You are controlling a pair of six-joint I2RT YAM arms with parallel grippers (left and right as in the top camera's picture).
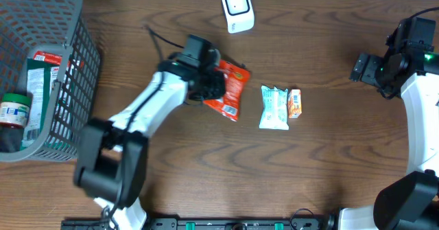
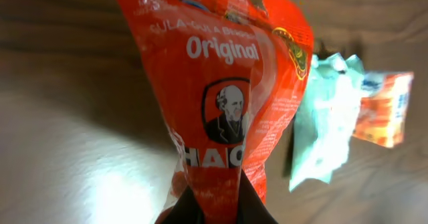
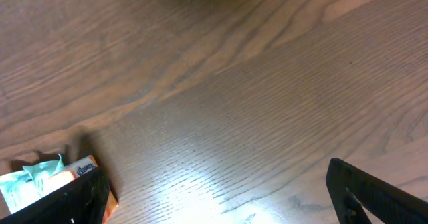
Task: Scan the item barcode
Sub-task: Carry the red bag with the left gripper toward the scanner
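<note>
The red packet (image 2: 227,117) fills your view, pinched in your left gripper (image 2: 212,209) — raised, likely, to be turned toward the scanner (image 1: 237,9). Your right gripper (image 3: 221,194) hangs open, empty.

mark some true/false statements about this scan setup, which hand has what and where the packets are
1. The left hand is shut on the red packet. True.
2. The right hand holds the small orange packet. False: the right hand is open and empty, off at the table's right side; the orange packet lies on the table.
3. The teal packet lies in the grey basket. False: it lies on the table, right beside the orange packet.
4. The white scanner sits near the table's far edge. True.
</note>
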